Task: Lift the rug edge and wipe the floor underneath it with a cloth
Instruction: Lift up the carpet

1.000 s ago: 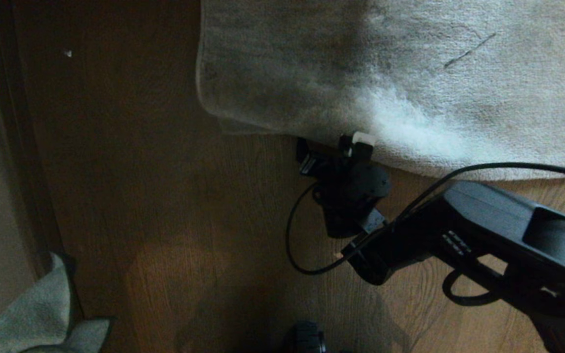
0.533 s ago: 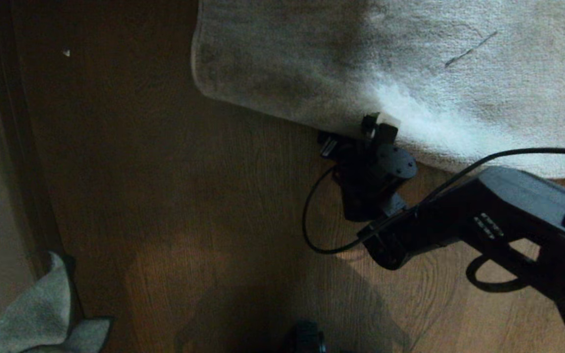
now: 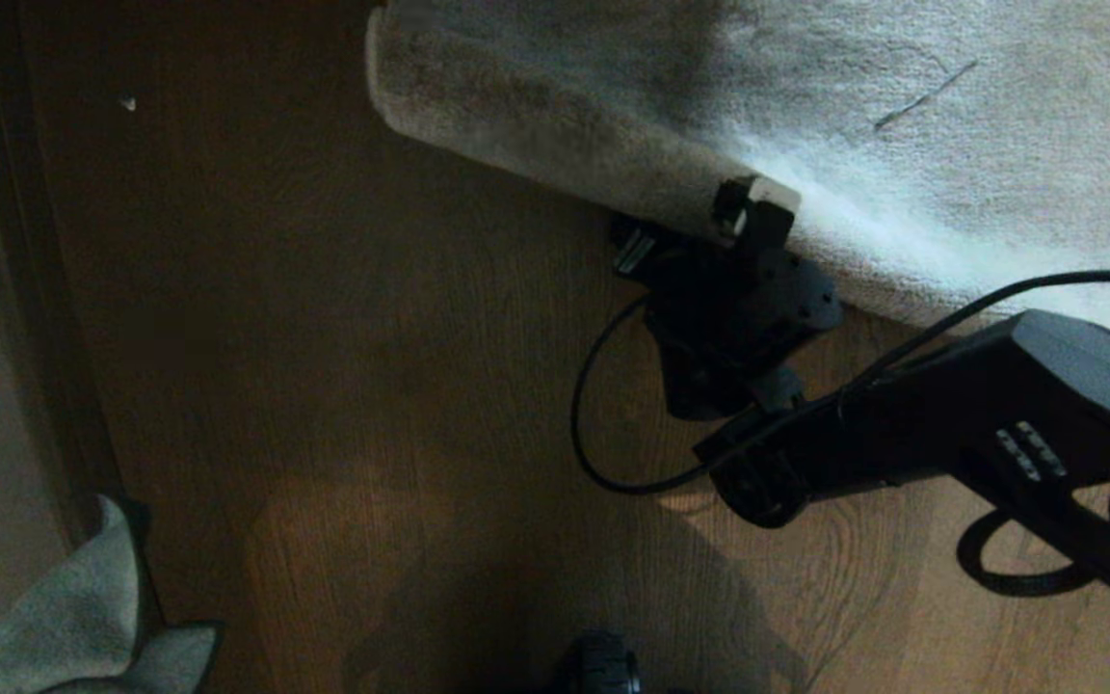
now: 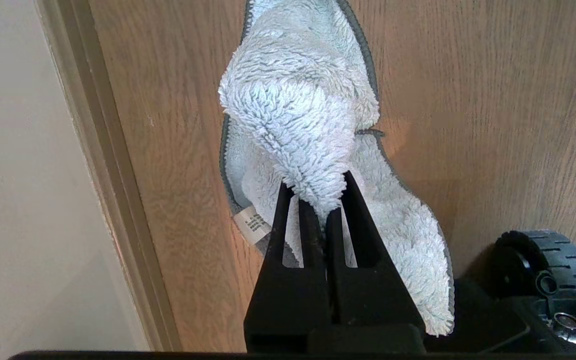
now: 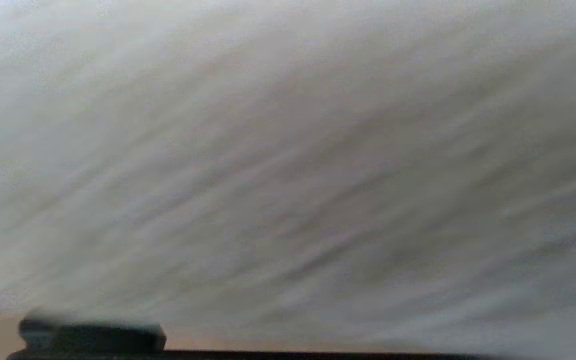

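While the right gripper (image 3: 685, 226) noses wide-open against the grey-beige short-pile rug edge (image 3: 555, 159), nothing is pinched; the pile could slide off its fingers.
Left gripper (image 4: 320, 200) clamps the fluffy grey-blue microfibre cloth (image 4: 298, 115) above brown wood-grain floor (image 4: 468, 100).

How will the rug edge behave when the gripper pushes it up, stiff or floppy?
Probably floppy: the rug edge curls into a soft roll where the right gripper presses it. It likely sags back if released. The cloth, drooping from the left gripper, looks limper.
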{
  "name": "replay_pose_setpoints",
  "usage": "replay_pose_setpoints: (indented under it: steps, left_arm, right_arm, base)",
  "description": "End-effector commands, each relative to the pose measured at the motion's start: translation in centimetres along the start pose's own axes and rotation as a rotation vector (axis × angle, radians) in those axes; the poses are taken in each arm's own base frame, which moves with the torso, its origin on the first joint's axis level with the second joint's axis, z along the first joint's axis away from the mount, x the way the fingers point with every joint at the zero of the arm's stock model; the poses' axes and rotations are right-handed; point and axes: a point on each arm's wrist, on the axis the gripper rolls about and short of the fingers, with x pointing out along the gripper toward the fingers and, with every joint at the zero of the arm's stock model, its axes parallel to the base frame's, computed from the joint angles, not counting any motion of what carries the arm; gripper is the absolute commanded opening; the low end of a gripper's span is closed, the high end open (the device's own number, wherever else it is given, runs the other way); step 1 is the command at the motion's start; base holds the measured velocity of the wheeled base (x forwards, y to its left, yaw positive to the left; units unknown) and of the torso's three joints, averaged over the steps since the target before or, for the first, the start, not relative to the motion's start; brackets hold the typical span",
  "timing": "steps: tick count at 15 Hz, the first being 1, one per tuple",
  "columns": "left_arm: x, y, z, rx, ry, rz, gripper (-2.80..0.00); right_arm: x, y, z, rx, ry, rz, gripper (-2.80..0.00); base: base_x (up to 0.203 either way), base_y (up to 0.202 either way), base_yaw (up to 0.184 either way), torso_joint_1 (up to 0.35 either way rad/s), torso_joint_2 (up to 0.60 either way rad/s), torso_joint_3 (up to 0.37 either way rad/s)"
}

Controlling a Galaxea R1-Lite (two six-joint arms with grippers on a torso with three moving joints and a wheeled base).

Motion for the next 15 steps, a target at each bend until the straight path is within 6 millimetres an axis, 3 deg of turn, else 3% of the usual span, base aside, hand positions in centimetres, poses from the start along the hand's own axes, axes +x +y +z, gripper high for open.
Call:
replay_pose_setpoints:
  steps: [1, 7, 15]
  left_arm:
    - [0.0, 0.0, 0.0, 0.001, 0.000, 0.000, -2.80]
    - [0.0, 0.0, 0.0, 0.001, 0.000, 0.000, -2.80]
    - [0.0, 0.0, 0.0, 0.001, 0.000, 0.000, -2.80]
  right_arm:
    - [-0.5, 2.1, 1.3, 0.050, -0.021, 0.038, 0.00]
    - [-1.4, 6.3, 2.1, 0.120, -0.016, 0.107, 0.00]
    - [-2.8, 7.9, 0.6, 0.159, 0.014, 0.142, 0.00]
  base:
    - [0.000, 0.000, 0.000, 0.000, 0.00, 0.000]
    - [0.000, 0.000, 0.000, 0.000, 0.00, 0.000]
    - [0.000, 0.000, 0.000, 0.000, 0.00, 0.000]
